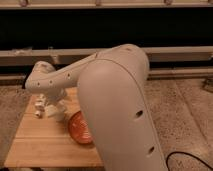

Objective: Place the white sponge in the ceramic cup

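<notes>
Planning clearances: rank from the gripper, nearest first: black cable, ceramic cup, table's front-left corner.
Gripper hangs over the wooden table:
1. Ceramic cup, just right of it.
2. Table's front-left corner, toward camera.
3. Black cable, floor, far right.

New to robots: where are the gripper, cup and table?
gripper [50,110], camera view: its lower end, above table, left of cup.
ceramic cup [80,129], camera view: ringed inside.
table [40,145], camera view: bare top.

One ceramic cup, one wooden table, one arm, one claw over the table beside the cup.
</notes>
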Tool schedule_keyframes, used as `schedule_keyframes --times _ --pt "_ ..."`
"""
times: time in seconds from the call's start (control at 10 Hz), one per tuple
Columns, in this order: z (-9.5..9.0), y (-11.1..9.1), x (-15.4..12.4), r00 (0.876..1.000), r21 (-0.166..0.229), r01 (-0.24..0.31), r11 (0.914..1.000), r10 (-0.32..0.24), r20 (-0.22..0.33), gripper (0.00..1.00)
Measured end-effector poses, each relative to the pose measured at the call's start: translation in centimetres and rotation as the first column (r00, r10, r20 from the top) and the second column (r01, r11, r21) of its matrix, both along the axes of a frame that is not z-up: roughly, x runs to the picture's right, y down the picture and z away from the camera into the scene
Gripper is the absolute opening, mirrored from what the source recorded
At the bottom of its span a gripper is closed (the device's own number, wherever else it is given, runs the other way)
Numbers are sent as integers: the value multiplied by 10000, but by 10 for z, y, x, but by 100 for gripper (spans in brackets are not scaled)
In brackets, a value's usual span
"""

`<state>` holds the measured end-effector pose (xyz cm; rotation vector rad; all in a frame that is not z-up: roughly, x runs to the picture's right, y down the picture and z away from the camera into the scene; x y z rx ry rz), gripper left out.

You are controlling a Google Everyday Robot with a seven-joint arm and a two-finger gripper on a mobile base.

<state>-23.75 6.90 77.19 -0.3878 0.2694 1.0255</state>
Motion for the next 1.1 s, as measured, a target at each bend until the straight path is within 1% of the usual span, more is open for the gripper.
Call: schedule_keyframes --times 0.1,0.2,0.4,0.5,0.6,0.7,0.8,0.9,1.0,1.1 --pt "-2 1 -1 10000 -19 11 10000 -11 23 83" --pt "-2 1 -1 10000 -38 15 10000 -15 11 79" --pt "-1 -1 -2 10000 -38 23 10000 -23 18 62" --pt "6 -3 -1 10000 -36 23 10000 -24 -33 59" --pt "12 -1 6 9998 -81 66 9999 -68 -202 61" --pt "10 -2 -2 10000 -45 46 10000 -47 -56 68" --pt "12 -2 -3 9999 -52 48 10000 -48 -91 78" --pt "21 -2 -5 9998 -50 32 10000 -33 -195 84" --pt "25 -4 -6 9998 -46 54 10000 -54 -178 84" --pt "30 -13 3 9997 -15 55 10000 -55 -246 79"
